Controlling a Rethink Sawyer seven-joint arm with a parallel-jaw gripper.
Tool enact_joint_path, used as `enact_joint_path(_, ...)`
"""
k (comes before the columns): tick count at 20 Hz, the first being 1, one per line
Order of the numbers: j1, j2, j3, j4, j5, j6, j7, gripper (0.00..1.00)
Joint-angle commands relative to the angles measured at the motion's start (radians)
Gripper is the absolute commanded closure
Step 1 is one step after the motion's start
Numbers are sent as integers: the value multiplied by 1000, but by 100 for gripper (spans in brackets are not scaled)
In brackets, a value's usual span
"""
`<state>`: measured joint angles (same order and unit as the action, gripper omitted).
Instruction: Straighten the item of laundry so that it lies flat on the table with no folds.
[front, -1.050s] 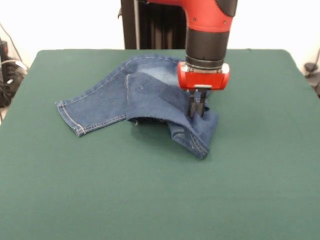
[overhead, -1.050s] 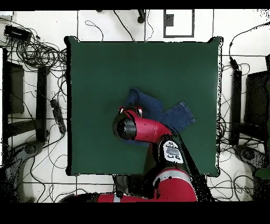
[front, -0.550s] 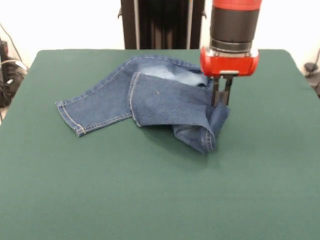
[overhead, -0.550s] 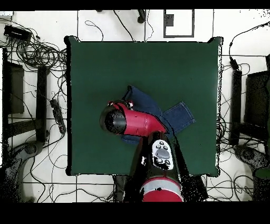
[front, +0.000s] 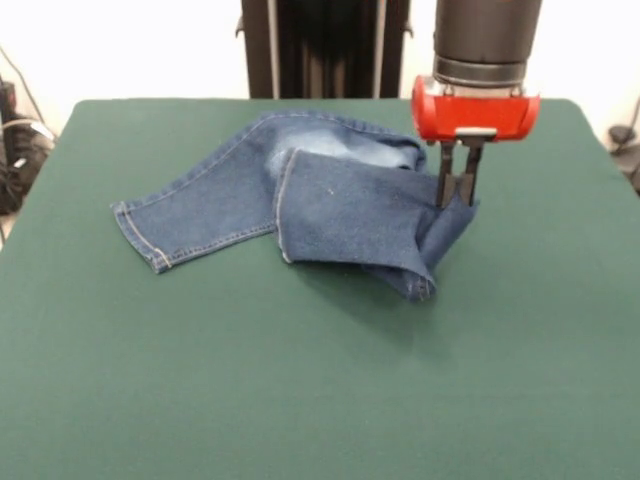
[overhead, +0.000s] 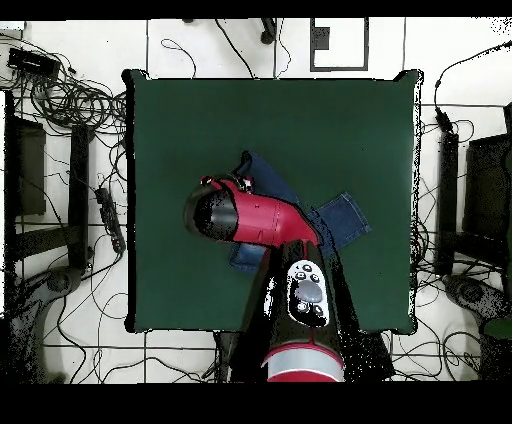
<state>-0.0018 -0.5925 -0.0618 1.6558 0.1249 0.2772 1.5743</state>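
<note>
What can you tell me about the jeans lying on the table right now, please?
The jeans are small, dark blue denim with faded pale patches and tan stitching. One leg lies flat toward the front view's left, hem outward; the other is folded over across it. The hand pinches a raised corner at the right. The rest lies on the green table.

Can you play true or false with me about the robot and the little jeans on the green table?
1. The gripper is pinching a bit of the jeans. True.
2. The jeans lie perfectly flat with no folds. False: one leg is folded across the rest, and the pinched part is lifted.
3. One leg of the jeans stretches out flat toward the front view's left side. True.
4. The jeans hang over the edge of the table. False: they sit well inside the green cloth in both views.
5. A person's hand is helping hold the jeans. False: only the robot touches them.
</note>
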Motion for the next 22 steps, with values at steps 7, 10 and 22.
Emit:
enact_joint_path(7, 106, 100, -14, -249, 108, 229, 272, 100)
enact_joint_path(10, 110, 135, -3, -282, 134, 226, 287, 100)
enact_joint_path(22, 126, 232, 27, -322, 205, 80, 286, 100)
